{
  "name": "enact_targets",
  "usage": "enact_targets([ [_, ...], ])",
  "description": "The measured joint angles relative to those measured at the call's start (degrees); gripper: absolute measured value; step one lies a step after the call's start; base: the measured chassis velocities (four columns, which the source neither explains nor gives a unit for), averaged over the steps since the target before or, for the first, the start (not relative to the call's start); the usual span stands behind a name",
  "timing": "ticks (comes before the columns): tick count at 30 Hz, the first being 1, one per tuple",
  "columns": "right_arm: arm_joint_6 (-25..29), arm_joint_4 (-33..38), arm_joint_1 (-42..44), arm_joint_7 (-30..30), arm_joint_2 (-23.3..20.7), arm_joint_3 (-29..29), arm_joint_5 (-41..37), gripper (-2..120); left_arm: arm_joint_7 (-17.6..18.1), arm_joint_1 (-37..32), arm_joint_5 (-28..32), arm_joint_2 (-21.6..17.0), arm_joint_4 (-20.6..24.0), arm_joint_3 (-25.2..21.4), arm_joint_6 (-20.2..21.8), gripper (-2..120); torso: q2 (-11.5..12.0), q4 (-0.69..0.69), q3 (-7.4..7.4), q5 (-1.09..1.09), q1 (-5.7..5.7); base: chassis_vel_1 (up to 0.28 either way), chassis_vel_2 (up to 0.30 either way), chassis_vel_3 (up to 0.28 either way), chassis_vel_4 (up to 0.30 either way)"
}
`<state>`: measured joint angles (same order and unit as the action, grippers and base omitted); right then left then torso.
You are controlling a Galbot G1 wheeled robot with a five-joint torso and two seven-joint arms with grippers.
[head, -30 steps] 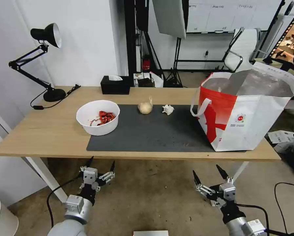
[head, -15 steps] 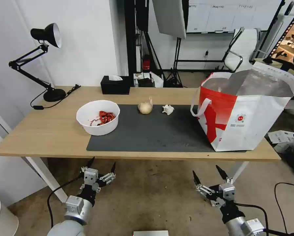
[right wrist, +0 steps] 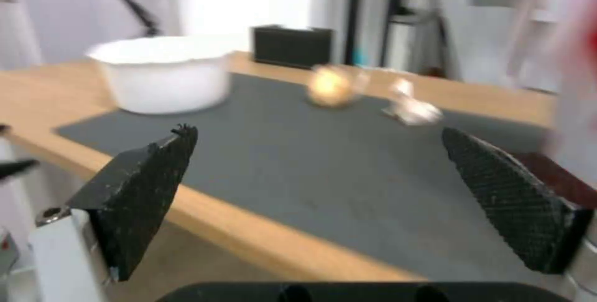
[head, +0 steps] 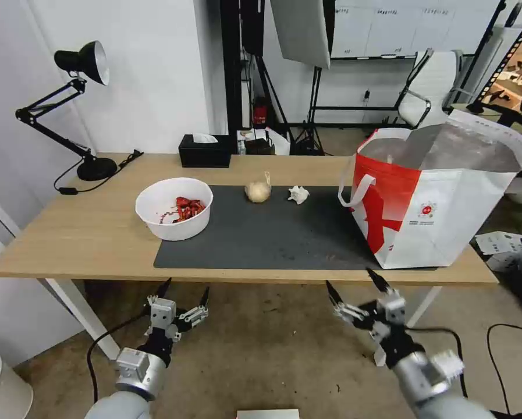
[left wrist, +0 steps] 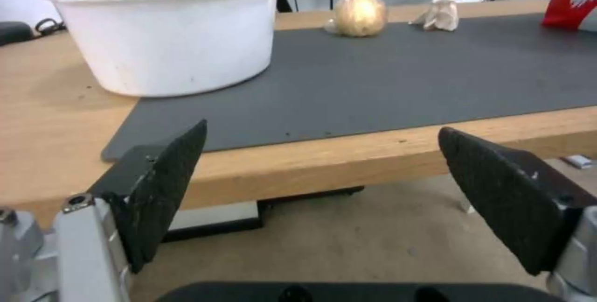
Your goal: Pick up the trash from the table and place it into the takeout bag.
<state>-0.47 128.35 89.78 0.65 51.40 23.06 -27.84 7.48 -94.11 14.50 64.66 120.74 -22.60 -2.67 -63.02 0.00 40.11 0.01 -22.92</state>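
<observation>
We see the table, a long light-wood desk carrying a dark grey mat that runs along its front edge from near the middle of the left half to just short of the right end. On the right end of the table stands the takeout bag, the biggest thing there, upright with its foil-lined mouth open and its base partly on the mat's right end. At the mat's left end sits the white bowl with red scraps inside (it straddles the mat's left edge, partly on bare wood). Along the mat's back edge, near the middle of the table, lies the knotted yellowish bag, and just to its right, apart from it, the crumpled tissue. A black tissue box stands at the table's back edge, and a black desk lamp at the back left corner.

Both arms are below the front edge of the table, over the floor. We find the left gripper under the mat's left front corner, its fingers spread wide and holding nothing. The right gripper sits just below the front edge, in front of the bag's left side, likewise wide open and empty.
</observation>
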Motion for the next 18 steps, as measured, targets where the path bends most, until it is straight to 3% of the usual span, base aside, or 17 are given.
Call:
enact_targets([
  [1, 0.0, 0.0, 0.0, 0.0, 0.0, 0.0, 0.0, 100, 0.0, 0.0, 0.0, 0.0, 0.0, 0.0, 0.0, 100, 0.0, 0.00, 0.00, 0.00, 0.00, 0.000, 0.000, 0.000, 0.000],
  [5, -2.8, -4.7, -14.5, 0.8, -6.2, -8.3, -6.0, 100, -0.1, -0.5, 0.2, 0.5, 0.1, -1.2, 0.0, 100, 0.0, 0.02, 0.01, -0.02, 0.00, 0.000, 0.000, 0.000, 0.000],
  [7, -3.1, -6.0, -17.0, 0.6, -6.8, -9.9, -6.7, 100, -0.1, -0.6, 0.4, 0.5, 0.1, -1.5, 0.0, 100, 0.0, 0.01, 0.01, 0.00, 0.00, 0.000, 0.000, 0.000, 0.000],
  [8, -3.9, -9.3, -23.7, -0.3, -7.5, -14.8, -8.0, 100, -0.2, -0.5, 0.9, 0.4, -0.1, -2.2, 0.0, 100, 0.0, -0.02, 0.00, -0.01, 0.00, 0.000, 0.000, 0.000, 0.000],
  [9, -3.9, -9.3, -23.7, -0.3, -7.5, -14.8, -8.0, 100, -0.2, -0.5, 0.9, 0.4, -0.1, -2.2, 0.0, 100, 0.0, -0.02, 0.00, -0.01, 0.00, 0.000, 0.000, 0.000, 0.000],
  [10, -4.3, -11.5, -28.3, -1.4, -7.5, -18.3, -8.9, 100, -0.2, -0.4, 1.1, 0.4, -0.2, -2.5, 0.0, 100, 0.0, -0.02, 0.00, -0.02, 0.00, 0.000, 0.000, 0.000, 0.000],
  [12, -4.8, -17.1, -38.4, -5.5, -5.9, -26.8, -9.8, 100, -0.2, -0.1, 1.3, 0.3, -0.5, -3.1, 0.0, 100, 0.0, 0.00, 0.01, -0.02, 0.00, 0.000, 0.000, 0.000, 0.000],
  [14, -5.0, -19.2, -41.8, -7.2, -4.8, -29.8, -10.1, 100, -0.2, -0.1, 1.3, 0.3, -0.6, -3.2, 0.0, 100, 0.0, 0.01, 0.01, -0.01, -0.01, 0.000, 0.000, 0.000, 0.000],
  [17, -9.3, -29.7, -57.4, -18.2, 2.3, -40.3, -13.7, 100, -0.2, 0.1, 1.6, 0.3, -1.0, -3.8, 0.0, 100, 0.0, 0.01, 0.01, -0.03, 0.00, 0.000, 0.000, 0.000, 0.000],
  [18, -9.3, -29.7, -57.4, -18.2, 2.3, -40.3, -13.7, 100, -0.2, 0.1, 1.6, 0.3, -1.0, -3.8, 0.0, 100, 0.0, 0.01, 0.01, -0.03, 0.00, 0.000, 0.000, 0.000, 0.000],
])
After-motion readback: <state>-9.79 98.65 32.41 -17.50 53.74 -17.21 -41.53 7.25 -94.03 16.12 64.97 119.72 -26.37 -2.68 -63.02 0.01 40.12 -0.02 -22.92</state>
